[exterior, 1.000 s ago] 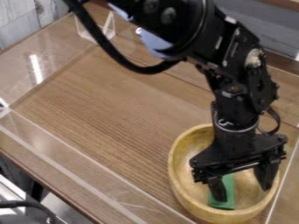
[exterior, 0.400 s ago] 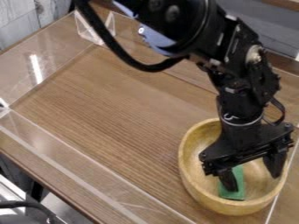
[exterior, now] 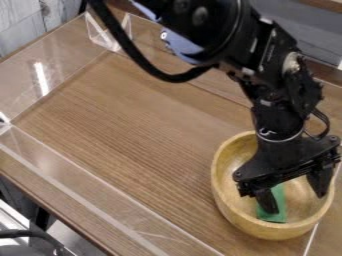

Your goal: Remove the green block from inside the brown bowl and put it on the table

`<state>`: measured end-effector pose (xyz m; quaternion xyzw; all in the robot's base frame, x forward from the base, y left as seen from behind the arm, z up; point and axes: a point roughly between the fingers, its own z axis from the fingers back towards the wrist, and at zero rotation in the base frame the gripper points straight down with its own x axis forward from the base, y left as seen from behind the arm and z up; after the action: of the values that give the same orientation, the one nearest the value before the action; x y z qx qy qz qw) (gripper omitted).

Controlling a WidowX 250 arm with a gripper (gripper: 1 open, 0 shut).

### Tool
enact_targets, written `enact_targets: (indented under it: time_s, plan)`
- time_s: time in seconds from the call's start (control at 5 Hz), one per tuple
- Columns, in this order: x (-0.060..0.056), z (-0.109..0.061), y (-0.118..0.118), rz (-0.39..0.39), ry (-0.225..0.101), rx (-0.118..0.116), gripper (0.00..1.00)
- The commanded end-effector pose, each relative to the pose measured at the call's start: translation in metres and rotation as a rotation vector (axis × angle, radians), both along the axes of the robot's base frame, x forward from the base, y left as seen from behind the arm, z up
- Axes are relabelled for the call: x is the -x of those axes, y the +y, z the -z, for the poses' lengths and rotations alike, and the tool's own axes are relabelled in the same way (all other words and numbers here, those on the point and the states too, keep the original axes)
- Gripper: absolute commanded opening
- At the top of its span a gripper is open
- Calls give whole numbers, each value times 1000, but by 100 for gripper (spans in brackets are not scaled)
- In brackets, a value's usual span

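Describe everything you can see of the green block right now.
The green block is a small, flat bar of plain bright green. It lies inside the brown bowl, on the bowl's floor towards its near side, at the right end of the table. Only part of it shows, because the open gripper hangs right over it with its dark fingers down on either side. Whether the fingers touch the block cannot be told. It has not been lifted.

place: you're at a lab-style robot test bench | evidence: black robot arm (exterior: 227, 45), tabletop (exterior: 120, 120) fenced by clear acrylic walls (exterior: 80, 205)
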<state>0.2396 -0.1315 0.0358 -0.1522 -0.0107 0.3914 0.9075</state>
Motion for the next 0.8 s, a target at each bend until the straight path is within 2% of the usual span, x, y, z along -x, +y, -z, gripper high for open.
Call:
enact_targets:
  time_s: [0.0,0.2,0.4,0.6]
  plan:
    - [15,46,19,-1,121,-68,100]
    - [15,52,21,-7,124,-72,100]
    - [15,57,23,-13,130,-76,0]
    - [18,52,25,-21,139,-85,0]
